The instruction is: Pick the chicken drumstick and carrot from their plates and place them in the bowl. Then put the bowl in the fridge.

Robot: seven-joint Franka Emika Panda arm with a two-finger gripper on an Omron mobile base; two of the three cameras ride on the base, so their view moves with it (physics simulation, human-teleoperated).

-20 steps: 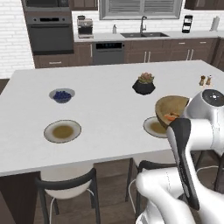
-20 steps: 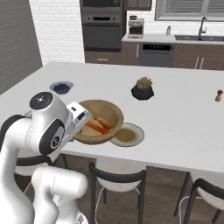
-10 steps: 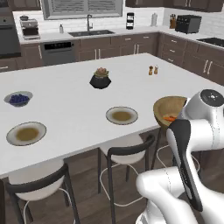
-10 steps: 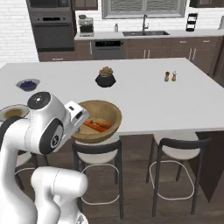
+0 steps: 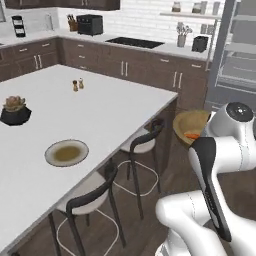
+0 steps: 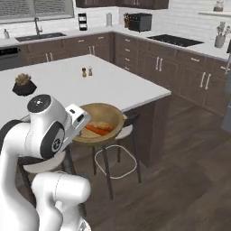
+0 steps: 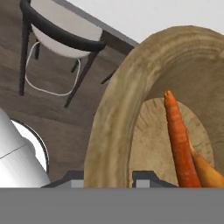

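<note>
My gripper [image 7: 109,177] is shut on the wall of the light-brown wooden bowl [image 7: 114,118], one finger inside and one outside the rim. The bowl [image 6: 104,118] hangs in the air beside the island's corner, in front of my arm. The slim orange-red carrot [image 7: 178,140] lies inside it, with the orange-brown chicken drumstick [image 7: 205,168] right beside it. In the left base view the bowl [image 5: 190,124] sits partly behind my arm. One plate [image 5: 66,152] of brownish soup rests on the island. The grey fridge [image 5: 235,60] stands open at the upper right, its pale shelves showing.
The white island [image 5: 100,110] carries a black plant pot [image 5: 14,111] and two shakers [image 5: 78,85]. Stools [image 5: 145,145] stand along its edge, one [image 6: 124,131] just under the bowl. Dark cabinets [image 6: 189,76] line the back wall. Wood floor [image 6: 180,180] lies open to the right.
The base has turned, so the whole scene has swept left: the island sits at the left and the fridge has come into view. The bowl stays in my grip.
</note>
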